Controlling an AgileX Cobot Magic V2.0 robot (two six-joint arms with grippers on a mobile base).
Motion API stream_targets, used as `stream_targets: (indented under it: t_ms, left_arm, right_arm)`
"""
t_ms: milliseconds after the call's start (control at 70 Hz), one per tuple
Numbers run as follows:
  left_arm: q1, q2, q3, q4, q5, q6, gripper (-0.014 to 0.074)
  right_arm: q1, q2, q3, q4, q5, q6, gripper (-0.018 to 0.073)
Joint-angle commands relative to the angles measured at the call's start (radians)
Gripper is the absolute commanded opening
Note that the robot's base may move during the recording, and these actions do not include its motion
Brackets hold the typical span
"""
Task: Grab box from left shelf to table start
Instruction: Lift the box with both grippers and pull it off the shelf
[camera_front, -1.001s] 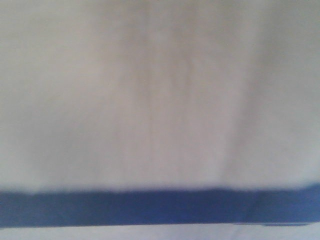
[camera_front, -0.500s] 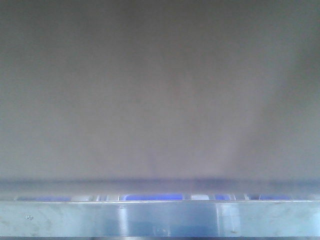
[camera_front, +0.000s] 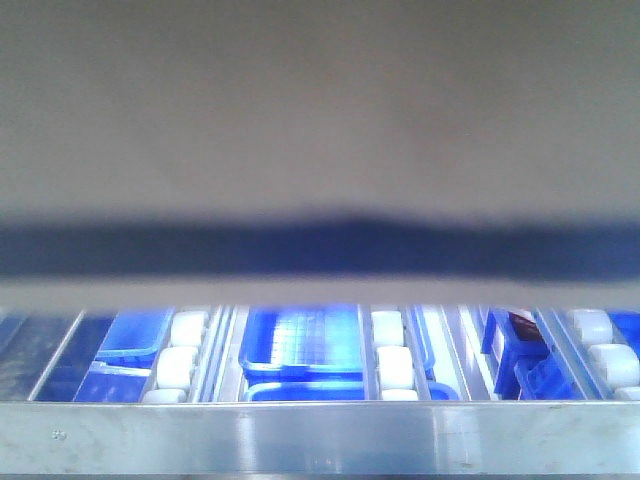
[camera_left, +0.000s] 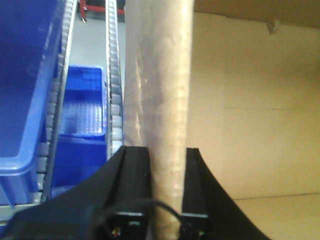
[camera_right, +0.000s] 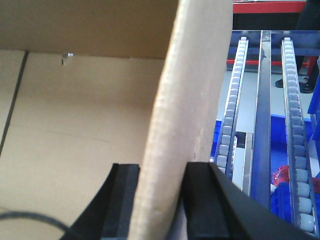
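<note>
Front view: the box (camera_front: 320, 120) fills the upper frame, blurred, its lower edge apart from the left shelf (camera_front: 320, 440) rail; rollers (camera_front: 388, 355) and blue bins (camera_front: 300, 340) show through the gap. Left wrist: the left tool (camera_left: 166, 157) pinches the box's side wall, rollers just beside. Right wrist: the right tool (camera_right: 161, 172) pinches the opposite wall, rollers alongside.

The box (camera_left: 165, 90) is plain tan-brown cardboard, with a blurred navy band across its near face. The left shelf (camera_front: 320, 437) has a shiny silver rail and white rollers (camera_front: 388, 362). The bins (camera_front: 300, 345) are bright blue, one grid-patterned. The left gripper (camera_left: 165, 152) and right gripper (camera_right: 162, 167) are black.
</note>
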Motion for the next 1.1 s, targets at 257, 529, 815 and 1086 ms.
stream_targets:
  t_ms: [257, 529, 815, 1086]
  left_arm:
    - [-0.003, 0.021, -0.037, 0.010, -0.077, -0.021, -0.0093]
    - [-0.003, 0.021, 0.029, 0.010, -0.084, -0.021, -0.0094]
    - [-0.003, 0.021, 0.181, 0.010, -0.084, -0.021, -0.0094]
    - [-0.003, 0.021, 0.353, 0.010, -0.084, -0.021, -0.0094]
  right_arm:
    - [-0.001, 0.022, -0.029, -0.073, -0.126, -0.023, 0.0057]
    - [-0.001, 0.022, -0.029, -0.072, -0.124, -0.023, 0.0057]
    - [-0.001, 0.022, -0.028, -0.072, -0.124, -0.023, 0.0057]
    - [-0.001, 0.022, -0.028, -0.072, -0.124, -0.023, 0.0057]
